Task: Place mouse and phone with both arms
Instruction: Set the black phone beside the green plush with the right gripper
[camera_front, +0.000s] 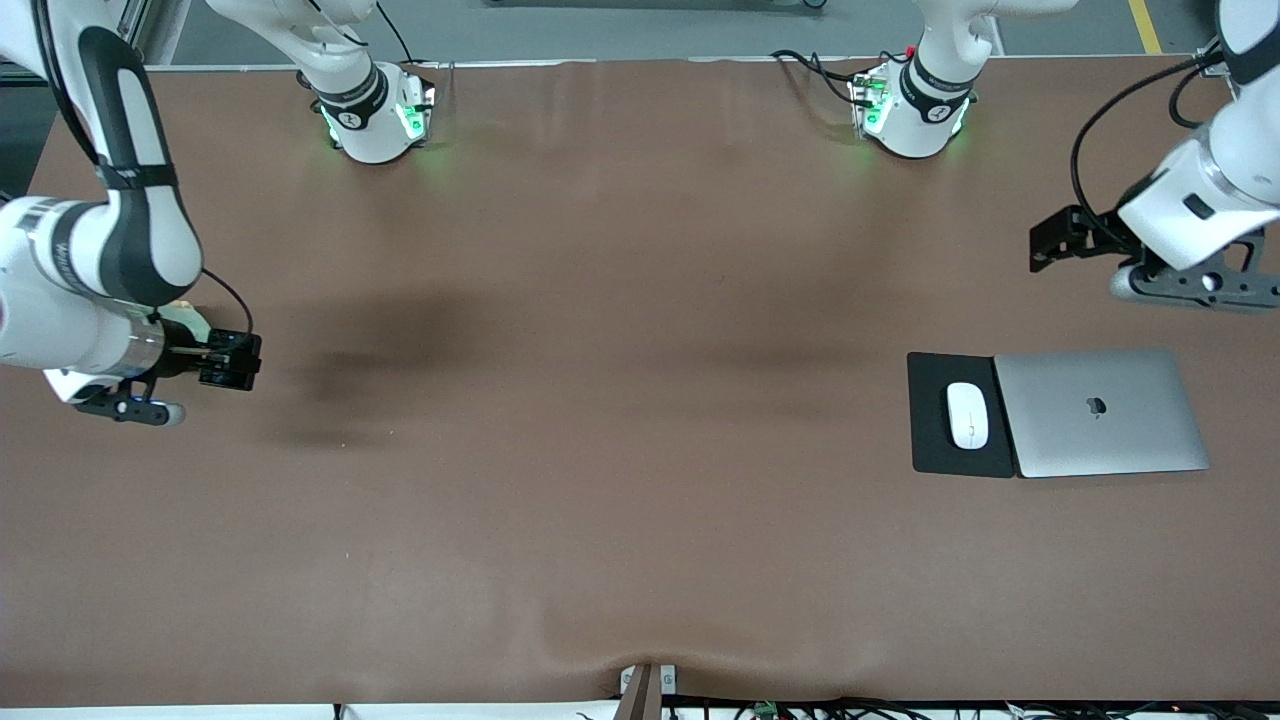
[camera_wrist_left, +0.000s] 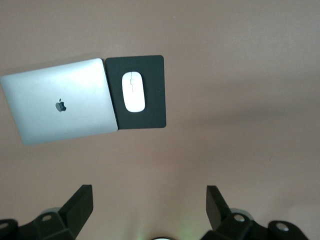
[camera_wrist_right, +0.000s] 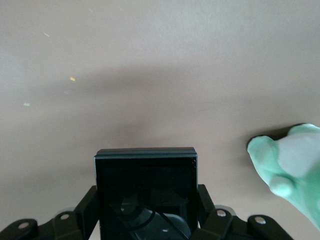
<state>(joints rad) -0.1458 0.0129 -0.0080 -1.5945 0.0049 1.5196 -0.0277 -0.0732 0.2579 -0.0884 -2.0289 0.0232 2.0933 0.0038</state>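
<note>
The white mouse (camera_front: 967, 415) lies on a black matte pad (camera_front: 930, 445) toward the left arm's end of the table; it also shows in the left wrist view (camera_wrist_left: 133, 91). My left gripper (camera_front: 1047, 245) hangs open and empty in the air above the table, beside the pad and laptop (camera_wrist_left: 150, 192). My right gripper (camera_front: 232, 362) is at the right arm's end of the table, shut on the black glossy phone (camera_wrist_right: 146, 180), which it holds above bare table (camera_front: 228, 360).
A closed silver laptop (camera_front: 1100, 412) lies against the pad, on its side toward the left arm's end (camera_wrist_left: 60, 107). A pale green rounded thing (camera_wrist_right: 292, 165) sits close beside the right gripper. The brown table (camera_front: 620, 400) spreads between the arms.
</note>
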